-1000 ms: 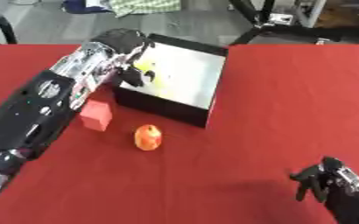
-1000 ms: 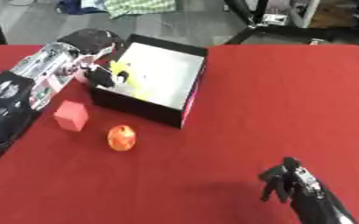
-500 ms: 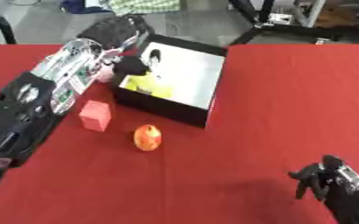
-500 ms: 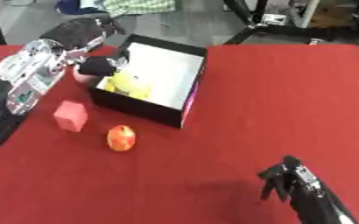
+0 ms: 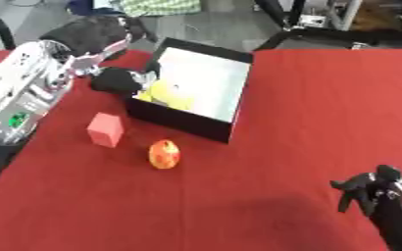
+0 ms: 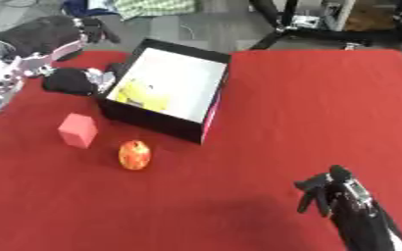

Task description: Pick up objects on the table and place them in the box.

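Left hand (image 5: pixel 118 81) open, empty, beside box (image 5: pixel 230 122) at its 9 o'clock wall; yellow item (image 5: pixel 172 94) inside. Cube (image 5: pixel 106 129), orange ball (image 5: pixel 163 154) at 7. Right hand (image 5: pixel 365 188) relaxed open, idle. Risk: forearm sweep could knock cube

A red tabletop (image 5: pixel 299 122) fills nearly the whole view, its far edge running just below a strip of grey floor (image 5: pixel 213 29) that lies beyond it. On that floor, past the tabletop's far left part, lies a green-and-white checked cloth (image 5: pixel 157 7), with something blue just to its left. Past the tabletop's far right part stands a black metal frame (image 6: pixel 324 29) of legs and bars, with pale, blurred equipment behind it, and the light over the tabletop is even, with one soft shadow near its front edge.
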Robot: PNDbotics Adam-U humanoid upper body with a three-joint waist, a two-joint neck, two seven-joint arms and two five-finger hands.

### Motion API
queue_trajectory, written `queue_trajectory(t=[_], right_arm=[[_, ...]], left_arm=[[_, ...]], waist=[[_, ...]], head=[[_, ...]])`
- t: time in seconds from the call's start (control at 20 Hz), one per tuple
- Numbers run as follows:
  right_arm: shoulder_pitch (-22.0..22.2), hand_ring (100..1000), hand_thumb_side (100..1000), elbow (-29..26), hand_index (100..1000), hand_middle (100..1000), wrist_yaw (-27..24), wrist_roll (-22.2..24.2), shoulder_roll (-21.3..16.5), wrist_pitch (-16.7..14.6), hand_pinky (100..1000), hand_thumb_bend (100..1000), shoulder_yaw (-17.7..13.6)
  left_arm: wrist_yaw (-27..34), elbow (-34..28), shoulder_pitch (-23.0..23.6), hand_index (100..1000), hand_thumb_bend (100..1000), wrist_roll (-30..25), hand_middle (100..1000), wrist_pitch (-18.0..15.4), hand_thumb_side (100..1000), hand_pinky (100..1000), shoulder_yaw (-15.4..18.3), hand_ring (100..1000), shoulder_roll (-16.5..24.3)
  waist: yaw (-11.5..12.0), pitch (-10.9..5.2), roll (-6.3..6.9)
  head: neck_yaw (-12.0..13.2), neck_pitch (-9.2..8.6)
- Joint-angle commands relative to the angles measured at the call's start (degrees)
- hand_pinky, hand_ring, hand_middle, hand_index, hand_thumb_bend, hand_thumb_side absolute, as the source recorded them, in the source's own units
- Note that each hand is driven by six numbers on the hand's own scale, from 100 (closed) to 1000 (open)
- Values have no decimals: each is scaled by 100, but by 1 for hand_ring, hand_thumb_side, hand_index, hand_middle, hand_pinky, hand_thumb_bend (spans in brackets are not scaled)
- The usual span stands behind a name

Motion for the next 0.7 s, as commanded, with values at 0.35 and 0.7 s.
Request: queue_trajectory(t=[0.35,0.7], right_arm=[[-46,418,1000,-103,561,198,13,-38,-77,-23,867,100,-54],[-37,418,1000,-80,561,198,22,-31,-92,-14,867,100,-45]], left_arm=[[450,-697,936,919,246,-882,829,-658,832,862,662,796,1094],[384,-469,1394,944,307,-1624,853,-437,886,866,513,813,1093]], waist=[[51,-127,-7],[47,-138,-4]], head=[[-84,-9],[-87,-9]])
